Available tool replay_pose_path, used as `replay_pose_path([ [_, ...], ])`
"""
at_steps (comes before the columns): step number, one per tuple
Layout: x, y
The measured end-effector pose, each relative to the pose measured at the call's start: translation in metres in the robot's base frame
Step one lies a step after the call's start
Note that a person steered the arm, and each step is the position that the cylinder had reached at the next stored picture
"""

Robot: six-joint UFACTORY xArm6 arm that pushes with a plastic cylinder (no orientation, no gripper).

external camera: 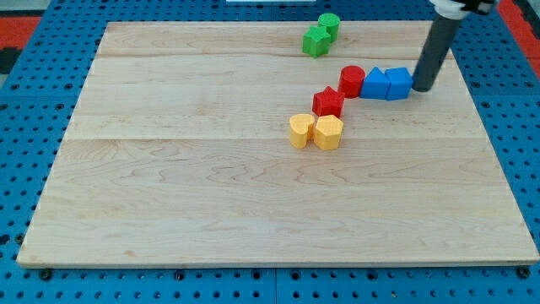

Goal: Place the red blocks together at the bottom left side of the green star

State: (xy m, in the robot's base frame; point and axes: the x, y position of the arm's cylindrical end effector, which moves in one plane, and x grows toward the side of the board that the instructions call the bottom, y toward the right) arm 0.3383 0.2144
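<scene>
A green star lies near the view's top, touching a green round block just above and to its right. A red round block sits right of centre, and a red star lies just below and to its left, close to it. Two blue blocks stand in a row touching the red round block's right side. My tip rests against the right side of the rightmost blue block.
Two yellow blocks lie side by side just below the red star. The wooden board sits on a blue pegboard table.
</scene>
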Motion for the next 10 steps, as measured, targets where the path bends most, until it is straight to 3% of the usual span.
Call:
replay_pose_path([
  [2,-0.024,-0.005],
  [3,-0.045,-0.051],
  [5,-0.026,-0.109],
  [7,0.028,-0.089],
  [8,0.030,-0.082],
  [9,0.044,-0.032],
  [10,0.061,-0.019],
])
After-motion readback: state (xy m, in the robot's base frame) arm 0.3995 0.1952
